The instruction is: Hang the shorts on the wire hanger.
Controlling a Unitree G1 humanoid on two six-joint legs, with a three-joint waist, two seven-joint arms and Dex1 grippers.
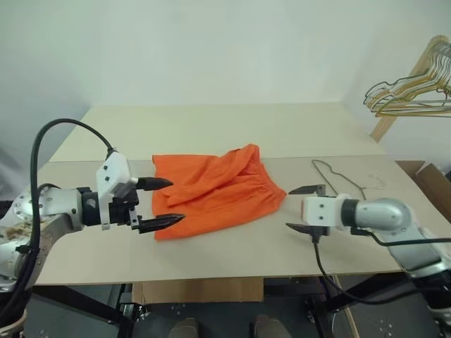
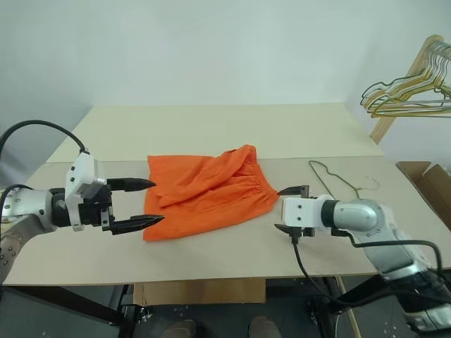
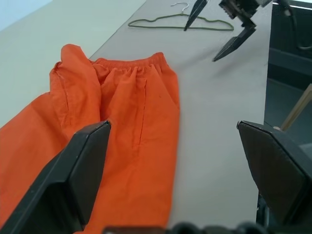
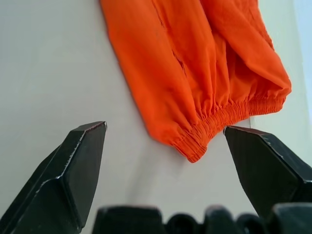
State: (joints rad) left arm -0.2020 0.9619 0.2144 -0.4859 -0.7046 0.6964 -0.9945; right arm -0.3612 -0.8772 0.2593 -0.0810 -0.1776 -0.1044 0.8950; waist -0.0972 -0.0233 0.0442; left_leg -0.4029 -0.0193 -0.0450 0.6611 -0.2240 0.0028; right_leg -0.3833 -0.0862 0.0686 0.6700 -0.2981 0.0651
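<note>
Here the shorts [image 1: 215, 186] lie crumpled flat on the bench [image 1: 211, 127], about mid-way across it, their gathered waistband turned toward the right and one flap folded over at the far edge. The wire hanger [image 1: 338, 179] lies flat on the bench just right of them and a little farther back, apart from the fabric, its hook pointing right. The left gripper [image 1: 161, 203] hovers at the left end of the shorts with its jaws spread wide and nothing between them; the right gripper [image 1: 304, 208] hangs just right of the waistband, its jaws likewise released and empty, with the waistband corner framed between its fingers in the right wrist view.

Neither task thing is yet held, so the risks lie in the pick-up. The waistband is bunched elastic: a pinch taken too shallow may catch one layer only, and the shorts would open or slide out when lifted. The hanger is thin wire lying flat (little for the jaws to bite on), so a low approach could scrape the bench or push it away toward the right edge. The right arm passes close above it, and its cable [image 1: 320, 264] could drag it. A bunch of other hangers [image 1: 412, 91] hangs far right, well clear.
</note>
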